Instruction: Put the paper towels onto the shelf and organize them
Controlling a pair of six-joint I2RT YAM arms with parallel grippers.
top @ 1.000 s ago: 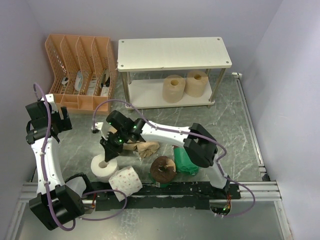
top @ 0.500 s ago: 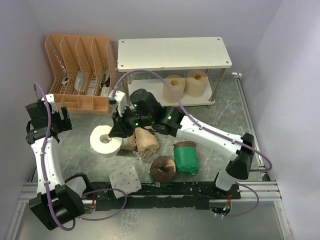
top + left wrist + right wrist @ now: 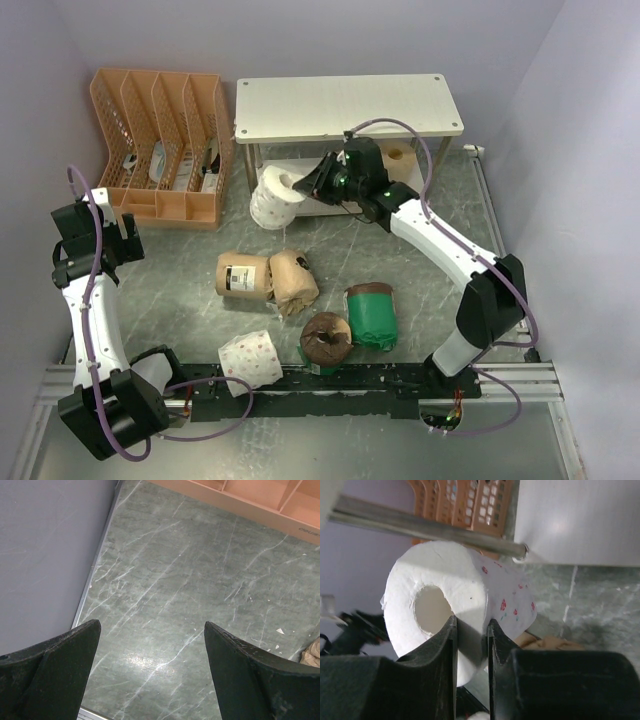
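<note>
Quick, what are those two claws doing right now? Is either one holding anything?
Left gripper: open, holding nothing.
Right gripper: closed on the white dotted roll, pinching its wall.

The left arm (image 3: pixel 92 320) and right arm (image 3: pixel 440 245) have white links, black joints and purple cables (image 3: pixel 384 123). The left end effector (image 3: pixel 150 627) has black wedge-shaped fingers (image 3: pixel 55 675).
</note>
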